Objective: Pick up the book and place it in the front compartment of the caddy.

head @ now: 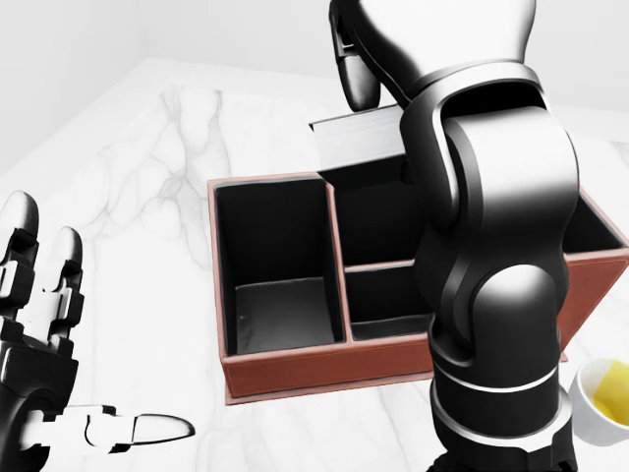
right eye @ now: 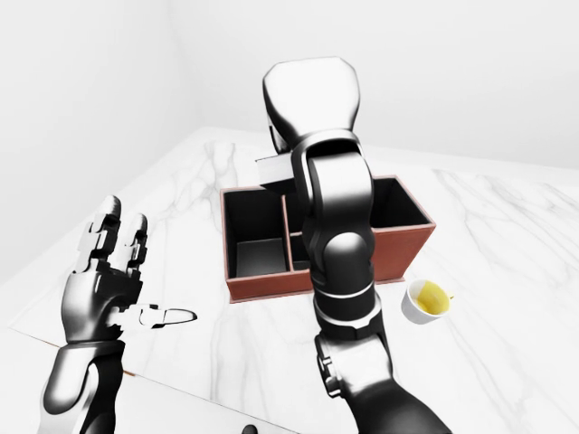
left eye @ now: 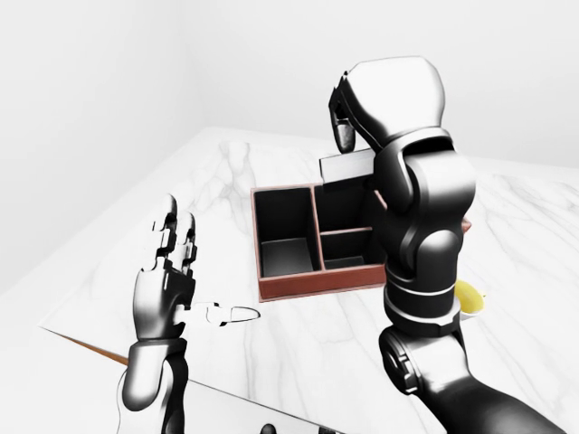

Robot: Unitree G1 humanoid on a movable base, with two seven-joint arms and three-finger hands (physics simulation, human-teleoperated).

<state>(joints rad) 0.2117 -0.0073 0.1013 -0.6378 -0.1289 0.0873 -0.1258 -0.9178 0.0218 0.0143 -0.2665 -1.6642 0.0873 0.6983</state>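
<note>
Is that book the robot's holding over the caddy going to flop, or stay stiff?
The book looks thick and flat-edged, so probably stiff. It sits tilted in the right hand, so it might slip. The caddy compartment beneath looks narrow; an edge may catch.

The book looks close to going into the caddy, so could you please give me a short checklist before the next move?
1. Book held by the right hand: ok, finger over its top edge.
2. Book above the caddy: ok, over its upper-middle compartment.
3. Book level: not ok, tilted.
4. Target compartment free: cannot tell, the arm hides part.
5. Left hand clear: ok, open, left of the caddy.
6. Cup clear: ok, apart on the caddy's right.
</note>
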